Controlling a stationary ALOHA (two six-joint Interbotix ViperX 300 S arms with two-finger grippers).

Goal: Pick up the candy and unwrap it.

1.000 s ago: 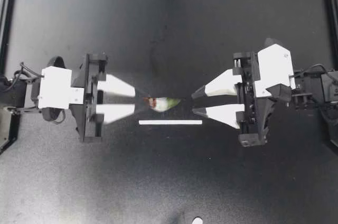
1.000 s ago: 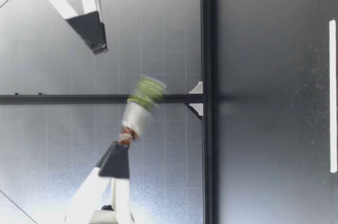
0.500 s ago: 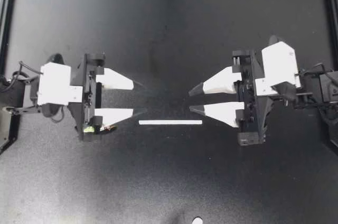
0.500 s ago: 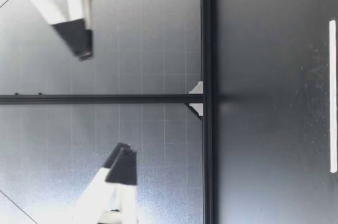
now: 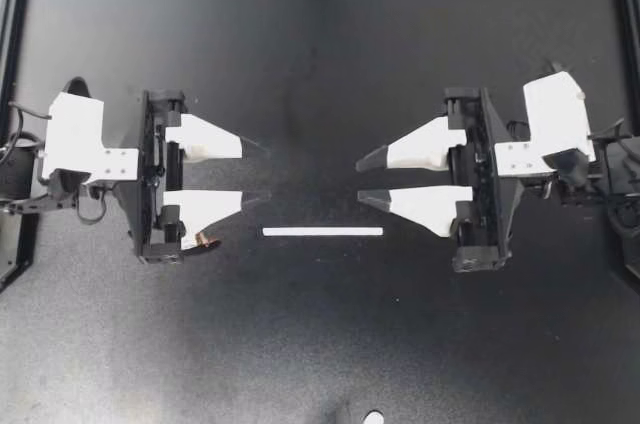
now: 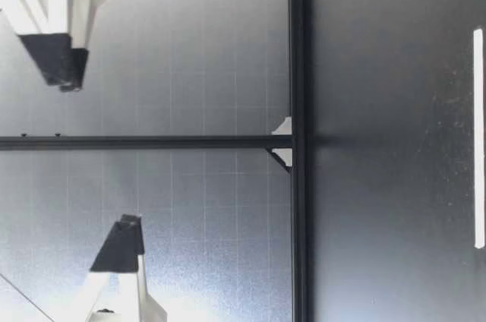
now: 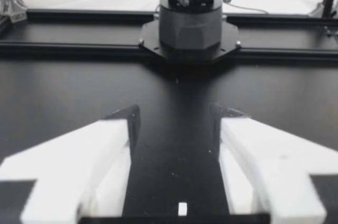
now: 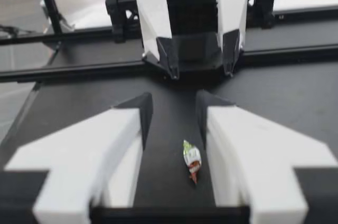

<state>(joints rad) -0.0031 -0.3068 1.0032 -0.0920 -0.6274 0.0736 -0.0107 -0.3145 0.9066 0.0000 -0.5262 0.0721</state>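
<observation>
The small green-and-white wrapped candy [image 8: 191,158] lies on the black bench [image 5: 320,344] with its long axis left-right. Its brown twisted end points right, just beside my left gripper [image 5: 268,172]. That gripper's fingers and my right gripper's [image 5: 358,181] are spread.

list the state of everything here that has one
left gripper: open, empty, raised off the table
right gripper: open, empty, raised
candy: lying on the table, wrapper on, in neither gripper
</observation>
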